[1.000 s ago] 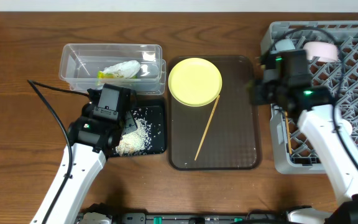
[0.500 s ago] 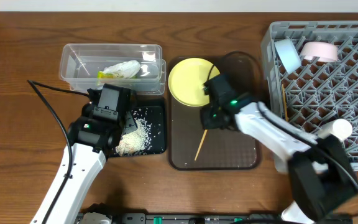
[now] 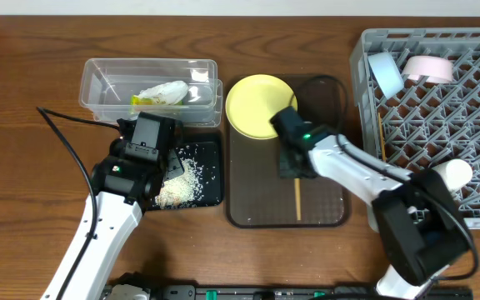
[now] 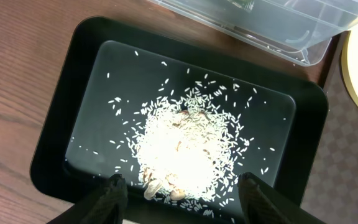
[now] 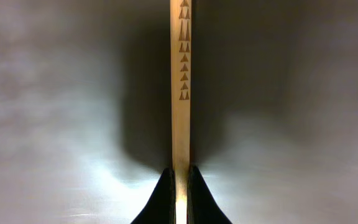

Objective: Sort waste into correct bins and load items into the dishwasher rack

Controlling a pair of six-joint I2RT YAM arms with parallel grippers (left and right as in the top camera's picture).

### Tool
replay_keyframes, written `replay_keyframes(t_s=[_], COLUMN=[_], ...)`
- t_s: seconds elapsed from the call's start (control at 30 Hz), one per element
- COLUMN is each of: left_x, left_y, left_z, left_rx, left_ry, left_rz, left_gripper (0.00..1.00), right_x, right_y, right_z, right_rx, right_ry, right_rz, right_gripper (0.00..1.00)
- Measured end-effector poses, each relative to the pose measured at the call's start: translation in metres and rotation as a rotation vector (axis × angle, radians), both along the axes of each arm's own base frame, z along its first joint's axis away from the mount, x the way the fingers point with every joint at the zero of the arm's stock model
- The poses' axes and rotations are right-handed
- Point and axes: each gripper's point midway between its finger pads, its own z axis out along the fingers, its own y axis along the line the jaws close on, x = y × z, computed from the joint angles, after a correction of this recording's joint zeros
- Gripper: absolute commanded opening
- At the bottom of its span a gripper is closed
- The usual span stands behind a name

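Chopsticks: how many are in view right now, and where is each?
2. The first chopstick is over the brown tray, pinched in the right gripper. The second chopstick lies in the grey rack, by its left wall. No others show.

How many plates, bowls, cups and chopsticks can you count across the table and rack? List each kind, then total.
Plates: 1, yellow plate
Bowls: 2, blue bowl, pale bowl
Cups: 1, white cup
Chopsticks: 2, tray chopstick, rack chopstick
Total: 6
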Motion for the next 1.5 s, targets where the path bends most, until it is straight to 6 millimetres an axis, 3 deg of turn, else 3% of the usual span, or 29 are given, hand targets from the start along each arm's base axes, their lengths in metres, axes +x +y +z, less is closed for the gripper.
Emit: replay_keyframes(t_s=[0.13, 0.27, 0.37, 0.47, 0.57, 0.73, 0.8, 0.83, 0.9, 0.93, 1.03, 1.23, 1.4, 1.5], left_x=[0.000, 0.000, 0.000, 0.000, 0.000, 0.000, 0.000, 0.000, 0.000, 0.000, 0.000, 0.000, 0.000, 0.000], left_y=[0.000, 0.000, 0.000, 0.000, 0.000, 0.000, 0.000, 0.000, 0.000, 0.000, 0.000, 0.000, 0.000, 0.000], left_z=[0.000, 0.000, 0.000, 0.000, 0.000, 0.000, 0.000, 0.000, 0.000, 0.000, 0.000, 0.000, 0.000, 0.000], left_rx=[0.000, 0.000, 0.000, 0.000, 0.000, 0.000, 0.000, 0.000, 0.000, 0.000, 0.000, 0.000, 0.000, 0.000], left_ry=[0.000, 0.000, 0.000, 0.000, 0.000, 0.000, 0.000, 0.000, 0.000, 0.000, 0.000, 0.000, 0.000, -0.001], left_rz=[0.000, 0.000, 0.000, 0.000, 0.000, 0.000, 0.000, 0.000, 0.000, 0.000, 0.000, 0.000, 0.000, 0.000], left_gripper=[0.61, 0.61, 0.61, 0.61, 0.61, 0.61, 0.61, 0.61, 0.61, 0.61, 0.61, 0.61, 0.61, 0.61], right_x=[0.021, 0.041, 0.048, 0.050, 0.050, 0.048, 0.050, 0.051, 0.052, 0.052, 0.058, 0.084, 0.104, 0.107], right_y=[-0.040, -0.077, -0.105, -0.137, -0.166, -0.187, -0.188, -0.187, -0.184, -0.183, -0.181, -0.171, -0.126, -0.092], right_z=[0.035, 0.095, 0.137, 0.164, 0.173, 0.155, 0.144, 0.136, 0.123, 0.116, 0.110, 0.141, 0.184, 0.186], right_rx=[-0.007, 0.014, 0.013, -0.022, -0.081, -0.144, -0.150, -0.149, -0.138, -0.134, -0.128, -0.080, 0.062, 0.141], right_ry=[-0.093, -0.260, -0.380, -0.459, -0.476, -0.403, -0.368, -0.344, -0.307, -0.288, -0.288, -0.460, -0.645, -0.657], right_rz=[-0.058, -0.078, -0.085, -0.088, -0.076, -0.008, 0.014, 0.028, 0.045, 0.057, 0.067, 0.024, 0.045, 0.075], right_gripper=[0.01, 0.01, 0.01, 0.01, 0.01, 0.01, 0.01, 0.06, 0.28, 0.33, 0.35, 0.39, 0.46, 0.48])
